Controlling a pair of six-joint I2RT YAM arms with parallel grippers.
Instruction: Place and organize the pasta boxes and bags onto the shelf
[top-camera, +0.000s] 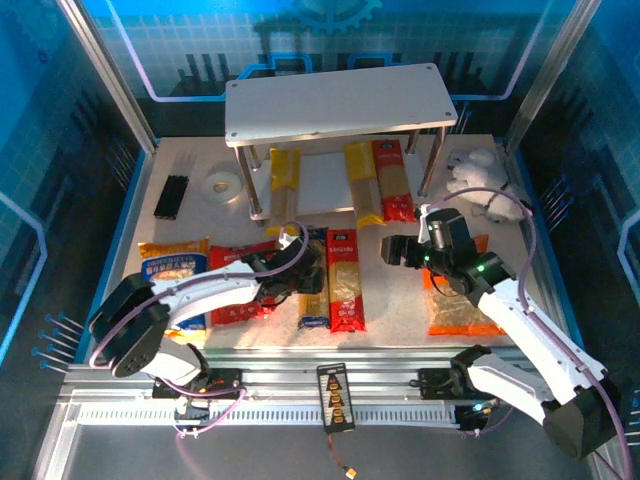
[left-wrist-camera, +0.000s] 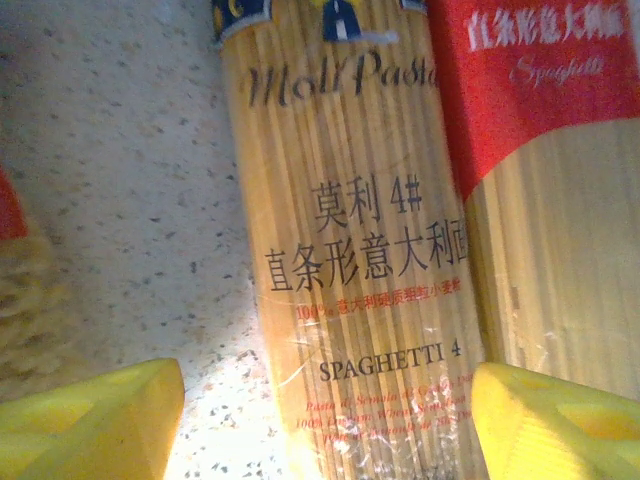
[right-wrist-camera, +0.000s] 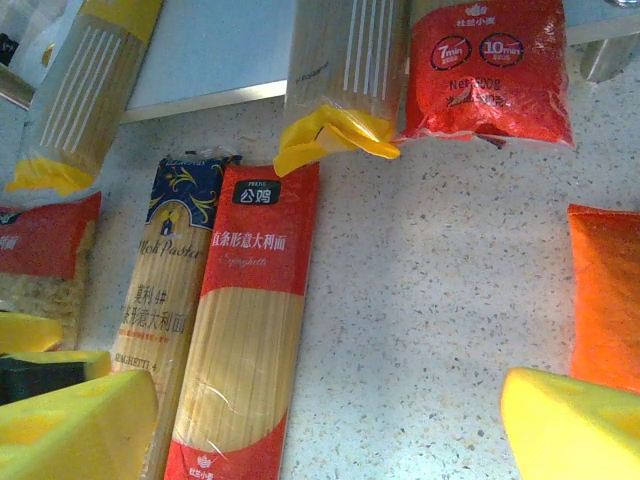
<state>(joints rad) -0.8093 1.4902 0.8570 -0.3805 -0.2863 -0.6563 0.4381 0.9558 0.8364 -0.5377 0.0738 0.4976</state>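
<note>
The shelf (top-camera: 340, 100) stands at the back. Its lower board (right-wrist-camera: 220, 50) carries two yellow pasta boxes (top-camera: 283, 175) (top-camera: 362, 180) and a red one (top-camera: 393, 178). On the table lie a blue-and-yellow pasta box (left-wrist-camera: 350, 250) and a red pasta box (left-wrist-camera: 550, 150) side by side. My left gripper (left-wrist-camera: 325, 400) is open, hovering low with its fingers either side of the blue-and-yellow box. My right gripper (right-wrist-camera: 330, 410) is open over bare table, between the red box (right-wrist-camera: 250, 330) and the orange bag (right-wrist-camera: 608, 290). A blue-yellow bag (top-camera: 175, 270) and a red bag (top-camera: 235, 285) lie at the left.
A tape roll (top-camera: 220, 186) and a black strip (top-camera: 172, 196) sit left of the shelf. A white plush toy (top-camera: 475, 175) lies to its right. A metal shelf post (right-wrist-camera: 610, 55) stands near the red box's end.
</note>
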